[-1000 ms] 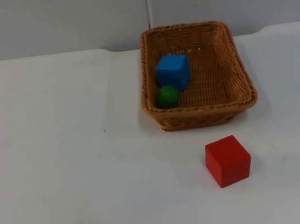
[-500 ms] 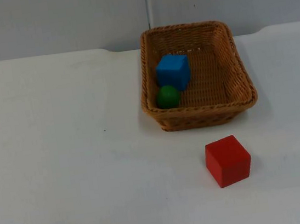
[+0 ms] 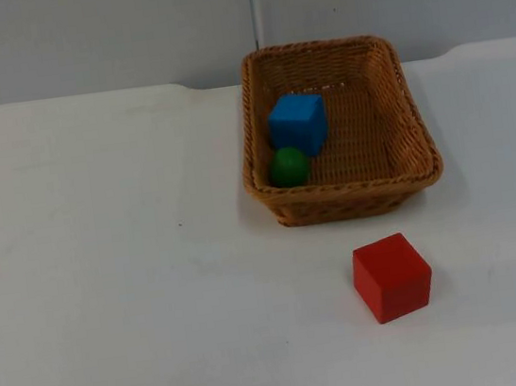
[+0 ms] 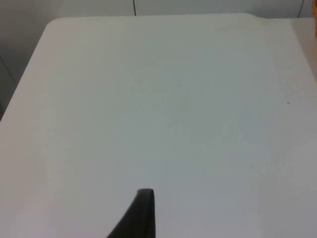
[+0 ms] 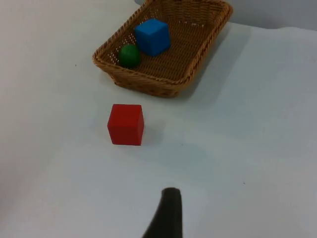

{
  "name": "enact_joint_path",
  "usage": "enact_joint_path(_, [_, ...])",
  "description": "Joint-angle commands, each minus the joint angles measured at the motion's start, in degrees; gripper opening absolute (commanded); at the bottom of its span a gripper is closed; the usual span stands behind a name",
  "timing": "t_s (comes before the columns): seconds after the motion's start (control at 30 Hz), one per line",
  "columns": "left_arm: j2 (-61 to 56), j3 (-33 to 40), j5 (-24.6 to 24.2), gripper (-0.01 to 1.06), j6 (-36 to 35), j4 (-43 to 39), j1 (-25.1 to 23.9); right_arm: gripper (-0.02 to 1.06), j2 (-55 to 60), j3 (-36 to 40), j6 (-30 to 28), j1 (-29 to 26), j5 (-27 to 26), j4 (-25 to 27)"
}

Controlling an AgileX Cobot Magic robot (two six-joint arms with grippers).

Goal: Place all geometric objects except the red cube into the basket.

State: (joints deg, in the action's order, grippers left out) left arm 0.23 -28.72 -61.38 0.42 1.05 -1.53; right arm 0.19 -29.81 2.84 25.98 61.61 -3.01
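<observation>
A woven brown basket [image 3: 354, 201] stands at the back of the table, right of centre. Inside it, against its left wall, lie a blue cube [image 3: 297, 123] and a green ball [image 3: 289, 166], touching each other. A red cube [image 3: 392, 276] rests on the table just in front of the basket. My right gripper [image 5: 168, 214] waits above the table, well back from the red cube [image 5: 126, 124], with the basket [image 5: 148, 85], blue cube [image 5: 152, 36] and green ball [image 5: 129, 55] beyond it. My left gripper [image 4: 141, 214] waits over bare white table [image 4: 158, 109].
The white table top [image 3: 106, 270] stretches wide to the left of the basket and ends at the grey partition wall [image 3: 104, 32] behind it. In the left wrist view the table's left edge [image 4: 22, 84] runs close by.
</observation>
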Motion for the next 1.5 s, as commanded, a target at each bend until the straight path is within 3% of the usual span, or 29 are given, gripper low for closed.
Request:
enact_joint_path(0.0, [-0.2,0.3,-0.1,0.98,-0.9,-0.4,-0.1,0.73,-0.2,0.2,-0.5,0.0,0.1,-0.1])
enact_joint_path(0.47, [-0.2,0.3,-0.1,0.98,-0.9,-0.3,-0.1,0.75,-0.2,0.2,-1.4,0.0,0.2,0.3])
enact_joint_path(0.63, [-0.2,0.3,-0.1,1.05,-0.4,-0.2,-0.1,1.05,-0.2,0.2,-1.9,0.0,0.2,0.5])
enact_joint_path(1.47, [-0.2,0.3,-0.1,1.05,-0.4,-0.2,-0.1,1.05,-0.2,0.2,-1.8,0.0,0.1,0.5])
